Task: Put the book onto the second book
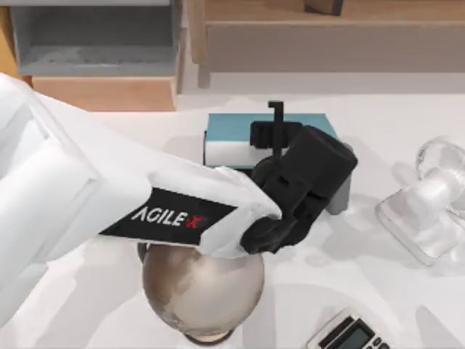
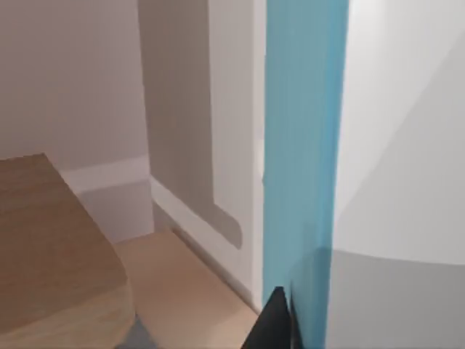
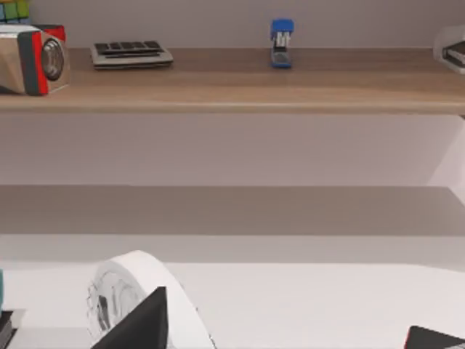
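the left gripper of an agilex arm hangs directly over the teal-blue book near the middle of the white table, one black finger reaching across the cover; the left wrist view looks close along the blue cover with a dark fingertip beside it, and it looks as though the jaws are pinching the book, though the contact itself is hidden by the wrist. the book's long axis runs left to right across the table, and it lies just behind the bronze globe, between that globe and the wooden shelf unit. a dark edge at the corner of the right wrist view may be the second book beneath the teal one, but that cannot be told. the clear desk fan stands well to the right of the globe, a calculator near the front edge. the right gripper sits low by the fan, fingers spread, facing the shelf; the left arm is plainly the nearer one to the book.
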Motion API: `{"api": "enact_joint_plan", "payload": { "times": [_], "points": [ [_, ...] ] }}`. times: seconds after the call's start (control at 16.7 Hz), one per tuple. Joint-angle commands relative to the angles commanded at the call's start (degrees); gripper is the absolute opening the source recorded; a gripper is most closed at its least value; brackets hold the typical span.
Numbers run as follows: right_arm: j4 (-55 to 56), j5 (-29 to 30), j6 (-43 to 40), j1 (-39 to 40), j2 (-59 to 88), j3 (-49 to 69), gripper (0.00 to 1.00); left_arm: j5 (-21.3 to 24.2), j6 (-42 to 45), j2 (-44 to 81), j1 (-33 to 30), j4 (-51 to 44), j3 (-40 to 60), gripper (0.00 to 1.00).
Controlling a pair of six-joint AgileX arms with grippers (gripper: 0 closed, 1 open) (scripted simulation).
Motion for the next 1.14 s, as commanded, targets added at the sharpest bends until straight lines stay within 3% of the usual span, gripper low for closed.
{"api": "enact_joint_plan", "payload": {
  "times": [0.78, 1.14],
  "points": [
    [0.0, 0.0, 0.0, 0.0, 0.0, 0.0, 1.0, 0.0, 0.0, 0.0, 0.0, 0.0, 0.0, 0.98],
    [0.0, 0.0, 0.0, 0.0, 0.0, 0.0, 1.0, 0.0, 0.0, 0.0, 0.0, 0.0, 0.0, 1.0]
  ]
}}
